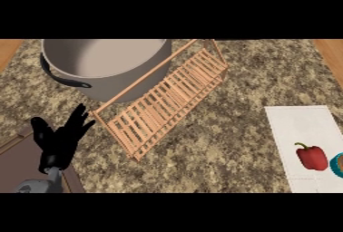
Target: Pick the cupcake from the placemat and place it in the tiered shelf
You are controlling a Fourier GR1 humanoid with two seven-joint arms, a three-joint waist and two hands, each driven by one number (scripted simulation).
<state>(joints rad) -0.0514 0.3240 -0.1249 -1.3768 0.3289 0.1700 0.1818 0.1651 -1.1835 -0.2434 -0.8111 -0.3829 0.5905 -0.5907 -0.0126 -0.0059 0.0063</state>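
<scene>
Down at seven o'clock, the robot's left hand (pixel 59 138) rises from its grey forearm (pixel 41 186) with the fingers (pixel 79 118) spread wide and straight, pointing up toward one o'clock; they hold nothing and touch nothing that I can make out, the hand resting at the edge of the speckled stone surface (pixel 234 145), beside a dark brown recess (pixel 26 163) at the lower left. Just off the fingertips, toward two o'clock, lies the wooden tiered shelf (pixel 164 99), a slatted rack stretching diagonally from the middle of the surface up toward twelve o'clock. Behind it at eleven o'clock stands a big grey pot (pixel 110 63) with a dark handle (pixel 64 77) on its side, its wall close against the shelf's upper rail. Over at four o'clock a white placemat (pixel 295 124) lies on the surface, well apart from the shelf. On it sits a red bell pepper (pixel 311 156), and just beside the pepper, at the very right edge, the cupcake (pixel 338 166) is cut off, showing only a teal wrapper rim and a bit of brown top. No right hand shows anywhere.
</scene>
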